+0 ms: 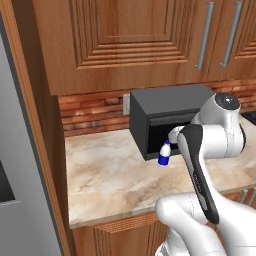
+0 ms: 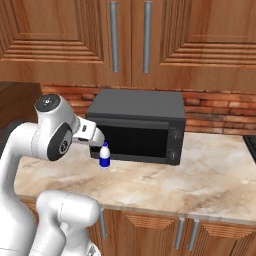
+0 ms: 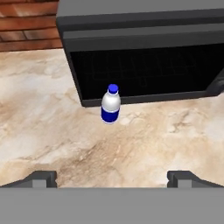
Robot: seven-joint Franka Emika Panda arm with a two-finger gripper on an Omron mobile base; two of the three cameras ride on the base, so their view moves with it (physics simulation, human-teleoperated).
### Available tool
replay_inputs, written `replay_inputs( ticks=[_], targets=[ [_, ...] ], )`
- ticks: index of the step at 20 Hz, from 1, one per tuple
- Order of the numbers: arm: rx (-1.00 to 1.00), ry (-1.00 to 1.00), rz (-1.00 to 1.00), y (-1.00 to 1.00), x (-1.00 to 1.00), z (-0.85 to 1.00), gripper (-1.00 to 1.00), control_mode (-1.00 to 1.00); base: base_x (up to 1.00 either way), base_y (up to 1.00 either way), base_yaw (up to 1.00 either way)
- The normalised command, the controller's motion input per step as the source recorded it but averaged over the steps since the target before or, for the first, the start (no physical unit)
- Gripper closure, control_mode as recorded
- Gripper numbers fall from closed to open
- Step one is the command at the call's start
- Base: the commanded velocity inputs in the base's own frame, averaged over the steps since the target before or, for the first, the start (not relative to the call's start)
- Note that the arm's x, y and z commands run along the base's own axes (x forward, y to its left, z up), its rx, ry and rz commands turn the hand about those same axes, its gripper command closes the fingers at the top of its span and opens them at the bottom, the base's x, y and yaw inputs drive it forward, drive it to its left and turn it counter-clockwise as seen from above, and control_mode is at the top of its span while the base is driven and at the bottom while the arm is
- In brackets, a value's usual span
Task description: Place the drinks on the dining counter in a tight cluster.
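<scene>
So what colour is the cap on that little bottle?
Blue, on the small white-and-blue bottle; clearest in the hand view.

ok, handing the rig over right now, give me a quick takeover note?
Gripper: open, holding nothing, fingers wide apart, aimed at the bottle from short of it.
Small white-and-blue plastic bottle: upright on the beige marble-patterned countertop, just in front of the black microwave, near its left front corner. Wooden upper cabinets above, so this is not the dining counter.
Done: nothing grasped yet.
Left: close in, grasp this bottle, carry it to the dining counter, then cluster the other drinks with it; those are not in sight here.
</scene>
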Motion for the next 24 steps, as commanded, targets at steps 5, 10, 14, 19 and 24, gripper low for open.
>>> replay_inputs(
  ticks=[5, 10, 14, 19, 24],
  targets=[
    [0.02, 0.15, 0.02, -0.14, 0.36, -0.18, -1.00, -1.00, 0.00, 0.00, 0.00],
    [0.02, 0.18, 0.03, -0.01, 0.38, -0.10, -1.00, -1.00, 0.00, 0.00, 0.00],
    [0.07, 0.03, 0.00, 0.00, 0.20, -0.32, -1.00, -1.00, 0.00, 0.00, 0.00],
    [0.07, -0.01, 0.01, 0.00, 0.00, -0.24, -1.00, -1.00, 0.00, 0.00, 0.00],
    [0.01, -0.14, 0.03, 0.00, 0.00, -0.37, -1.00, -1.00, 0.00, 0.00, 0.00]
  ],
)
